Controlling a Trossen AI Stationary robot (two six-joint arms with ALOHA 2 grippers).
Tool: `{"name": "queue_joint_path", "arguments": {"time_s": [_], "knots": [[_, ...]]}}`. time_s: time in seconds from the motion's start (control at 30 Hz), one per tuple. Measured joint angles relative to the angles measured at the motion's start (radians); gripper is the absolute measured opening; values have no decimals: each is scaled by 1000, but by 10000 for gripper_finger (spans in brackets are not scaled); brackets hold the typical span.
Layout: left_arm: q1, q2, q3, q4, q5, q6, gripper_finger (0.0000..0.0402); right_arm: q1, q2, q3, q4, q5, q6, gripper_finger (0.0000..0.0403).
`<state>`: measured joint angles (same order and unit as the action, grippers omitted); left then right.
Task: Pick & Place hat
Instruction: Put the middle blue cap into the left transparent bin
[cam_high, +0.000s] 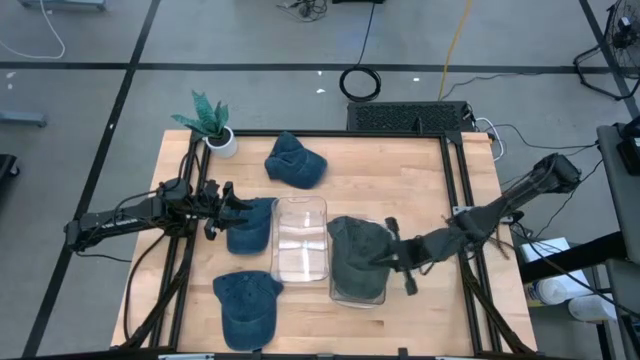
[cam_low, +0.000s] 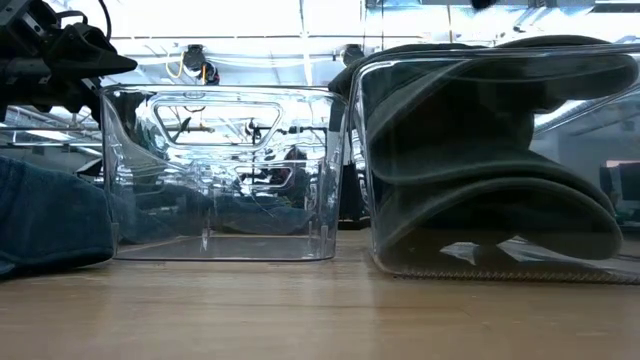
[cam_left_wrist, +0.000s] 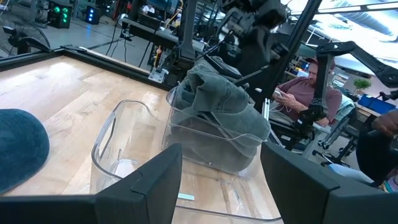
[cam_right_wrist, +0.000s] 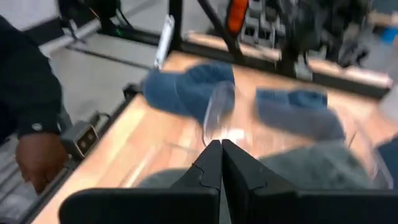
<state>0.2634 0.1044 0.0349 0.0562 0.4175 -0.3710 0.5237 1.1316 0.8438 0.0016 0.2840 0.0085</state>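
Where bins (cam_high: 300, 238) touch, grey hat (cam_high: 357, 257) brimming over.

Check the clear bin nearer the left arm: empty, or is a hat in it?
Empty. The left clear bin shows bare table through its bottom, while the right clear bin holds the grey hat.

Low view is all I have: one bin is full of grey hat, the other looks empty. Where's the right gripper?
Observer: The right gripper is shut, over the grey hat in its bin.
Operator: Left one?
Observer: The left gripper is open, at a blue hat beside the empty bin.
Operator: Other hats out?
Observer: Yes, a second blue hat by the plant and a third blue hat near the table's edge.
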Motion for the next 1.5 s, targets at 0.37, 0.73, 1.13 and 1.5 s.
{"name": "queue_joint_path", "arguments": {"time_s": [0.37, 0.73, 1.13, 1.5], "knots": [[0, 0, 0, 0, 0, 0, 228, -33, -321, -278, 227, 4, -166, 0], [0, 0, 0, 0, 0, 0, 228, -169, -647, -532, 368, 6, -186, 0], [0, 0, 0, 0, 0, 0, 228, -301, -907, -546, 147, 6, -242, 0], [0, 0, 0, 0, 0, 0, 228, -379, -1013, -611, 82, -1, -208, 0]]}}
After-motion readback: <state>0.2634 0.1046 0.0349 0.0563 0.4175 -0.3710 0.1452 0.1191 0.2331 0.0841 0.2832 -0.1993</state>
